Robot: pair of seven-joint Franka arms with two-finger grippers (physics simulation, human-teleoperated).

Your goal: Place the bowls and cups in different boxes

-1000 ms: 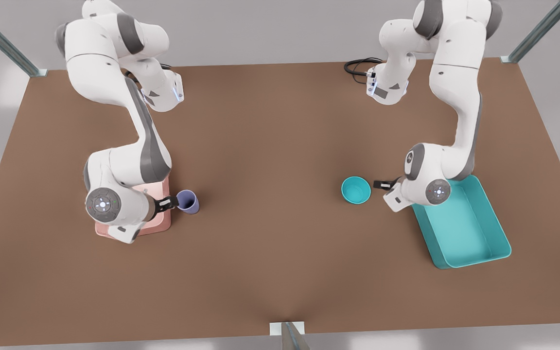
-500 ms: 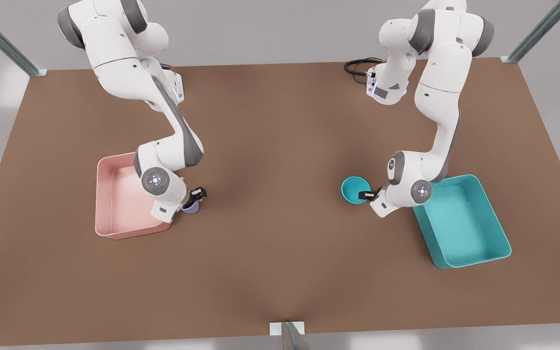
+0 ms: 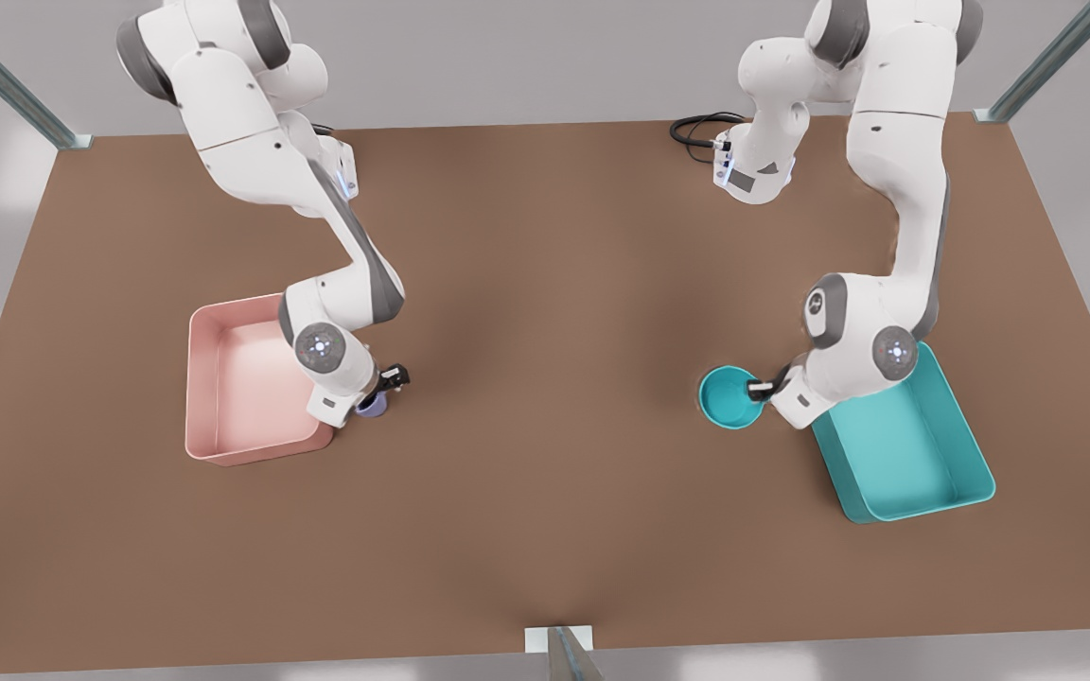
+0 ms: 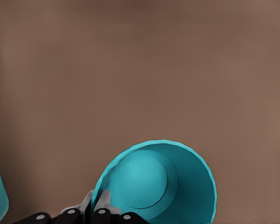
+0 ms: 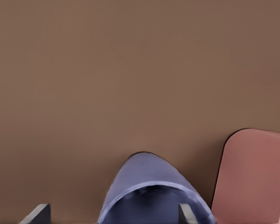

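The teal bowl [image 3: 730,398] is pinched at its rim by the left gripper [image 3: 761,389] just beside the teal box [image 3: 900,445], while the lavender cup [image 3: 373,404] sits between the right gripper's [image 3: 384,383] spread fingers beside the pink box [image 3: 244,388] on the brown table [image 3: 545,378].

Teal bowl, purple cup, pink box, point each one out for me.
Teal bowl [image 3: 725,399]: front view, inner floor.
Purple cup [image 5: 147,175]: right wrist view, outer wall.
Pink box [image 3: 247,390]: front view, bare inside floor.
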